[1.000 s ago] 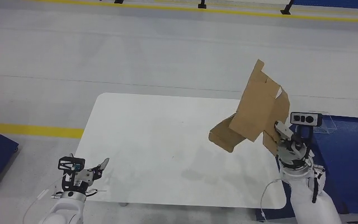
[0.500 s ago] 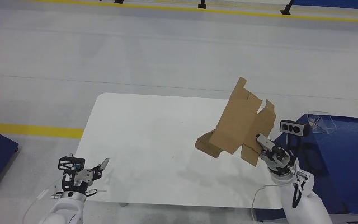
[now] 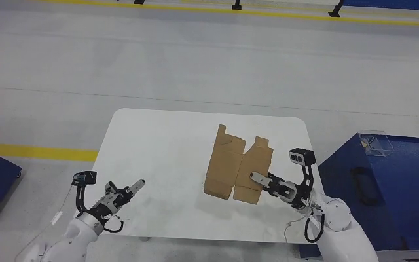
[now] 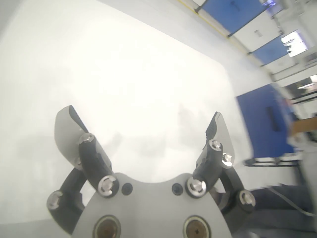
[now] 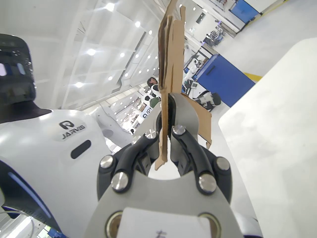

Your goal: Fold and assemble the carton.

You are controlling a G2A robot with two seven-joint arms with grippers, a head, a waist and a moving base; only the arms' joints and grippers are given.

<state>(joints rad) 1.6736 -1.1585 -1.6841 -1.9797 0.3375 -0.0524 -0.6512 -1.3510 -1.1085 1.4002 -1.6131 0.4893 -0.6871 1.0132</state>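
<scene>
The carton [image 3: 237,173] is a flattened brown blank at centre-right of the top view, over the right half of the bench [image 3: 157,150]. Its two panels lie side by side and their short flaps point toward the upper part of the frame. It is held up in the air, well clear of the surface.

The right tool [image 3: 256,177] comes in from the lower right and is clamped on the carton's near right edge. The wrist view shows the cardboard edge-on, pinched between both fingers. Holding it at the rim is probably meant to carry the blank through the air and to leave the panels free to be opened.

The left tool [image 3: 137,185] sits in the lower left of the top view, over the bench's near left corner and well apart from the carton. Its fingers are spread wide with nothing between them (likely readied to take the opposite side). No fold is yet made.
</scene>
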